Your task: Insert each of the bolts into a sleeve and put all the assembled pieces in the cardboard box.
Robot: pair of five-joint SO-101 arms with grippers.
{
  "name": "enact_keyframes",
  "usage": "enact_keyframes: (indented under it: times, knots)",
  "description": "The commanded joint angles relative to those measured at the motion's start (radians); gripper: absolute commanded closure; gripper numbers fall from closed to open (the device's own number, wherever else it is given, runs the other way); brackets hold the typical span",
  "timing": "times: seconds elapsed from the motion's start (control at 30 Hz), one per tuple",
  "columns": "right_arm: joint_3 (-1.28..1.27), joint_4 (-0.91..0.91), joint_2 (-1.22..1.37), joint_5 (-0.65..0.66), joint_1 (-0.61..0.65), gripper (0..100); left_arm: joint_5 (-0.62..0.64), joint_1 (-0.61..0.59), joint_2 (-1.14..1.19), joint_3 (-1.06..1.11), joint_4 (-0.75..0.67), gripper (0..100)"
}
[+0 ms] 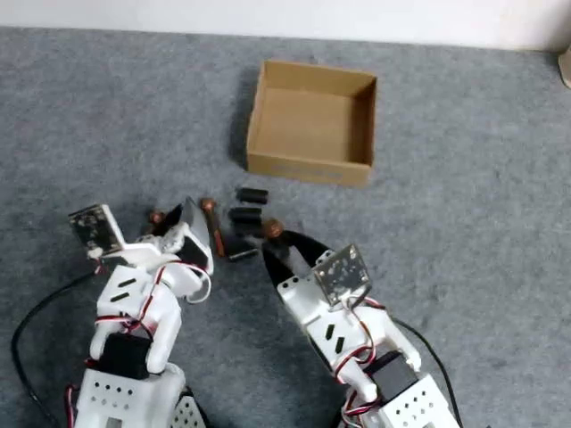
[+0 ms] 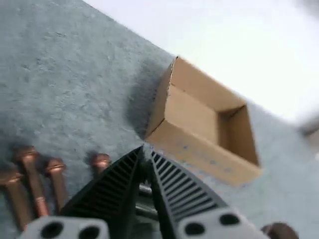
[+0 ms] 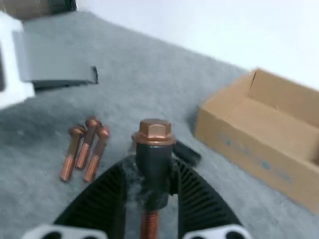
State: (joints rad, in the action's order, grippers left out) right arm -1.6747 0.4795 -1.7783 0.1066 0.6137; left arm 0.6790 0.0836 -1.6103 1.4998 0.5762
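Grey carpet (image 1: 464,178) holds the cardboard box (image 1: 308,167); right gripper (image 3: 150,168) clamps a sleeve (image 3: 154,158) holding a bolt (image 3: 155,130), left gripper (image 2: 144,152) closed

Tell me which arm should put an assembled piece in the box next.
Right: the right gripper is shut on a black sleeve with a copper bolt through it, and the open cardboard box lies ahead. The left gripper sits by loose bolts.

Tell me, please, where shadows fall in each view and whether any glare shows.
High view: the cardboard box throws a soft shadow leftward onto the carpet, with no glare. Left wrist view: a dark shadow lies on the carpet beside the box's near corner. Right wrist view: the bolt in the sleeve held by the right gripper shows a mild sheen on its head.
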Motion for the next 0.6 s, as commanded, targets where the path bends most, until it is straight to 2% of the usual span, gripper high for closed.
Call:
enact_keyframes:
  times: [0.0,0.1,0.27,0.4,0.57]
  knots:
    - [-0.050,0.039,-0.001,0.012,-0.091,99.4,-0.199,-0.008,-0.001,0.005,-0.020,99]
    - [0.025,0.053,0.012,0.012,-0.170,99.4,-0.204,-0.007,0.001,0.005,-0.018,99]
    - [0.208,0.074,0.142,0.014,-0.223,99.4,-0.204,-0.012,0.001,0.005,-0.014,99]
    - [0.438,0.053,0.417,0.055,-0.225,99.4,-0.209,-0.013,0.001,-0.001,0.031,99]
    - [0.823,0.044,0.883,0.083,-0.277,99.4,-0.210,-0.013,0.001,0.004,0.031,99]
